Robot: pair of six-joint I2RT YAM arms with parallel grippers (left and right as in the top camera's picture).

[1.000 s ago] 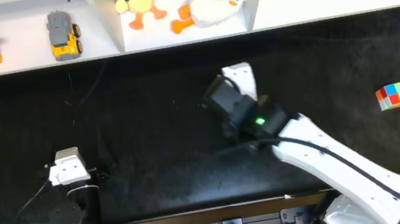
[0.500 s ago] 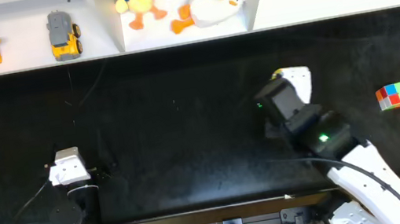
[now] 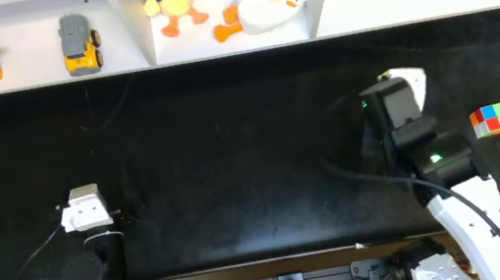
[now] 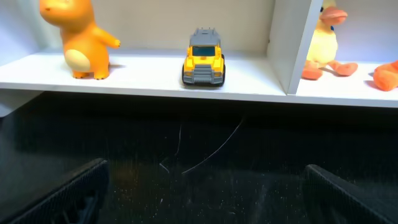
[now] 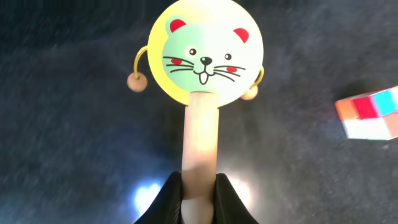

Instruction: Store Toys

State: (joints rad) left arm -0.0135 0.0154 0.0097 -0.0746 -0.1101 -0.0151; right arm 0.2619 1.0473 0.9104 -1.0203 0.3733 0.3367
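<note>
At the 3 o'clock side of the black, faintly speckled table [image 3: 234, 162], the right claw [image 5: 198, 186] is closed tight on the lower end of a toy drum rattle [image 5: 205, 53]. The rattle has a straight, smooth, pale wooden handle and a round, flat head with a yellow rim. Its mint-green face is painted with a cat: red ears, red cheek marks, black whiskers. A small wooden bead [image 5: 133, 81] hangs on a cord at each side of the head. The rattle is held over the table surface.

A cube [image 3: 490, 120] of glossy coloured squares lies on the table near the right claw, at its 3 o'clock, not touching the rattle.

The left claw [image 4: 202, 196] sits at the table's 8 o'clock, fingers spread wide, holding nothing.

Along the 12 o'clock edge runs a white partitioned shelf [image 4: 143, 74]. One compartment holds a smooth orange figure [image 4: 84, 37] and a yellow and grey truck [image 4: 203, 56]. The next holds a plush yellow duck [image 3: 174, 2] and a plush white duck [image 3: 261, 11].
</note>
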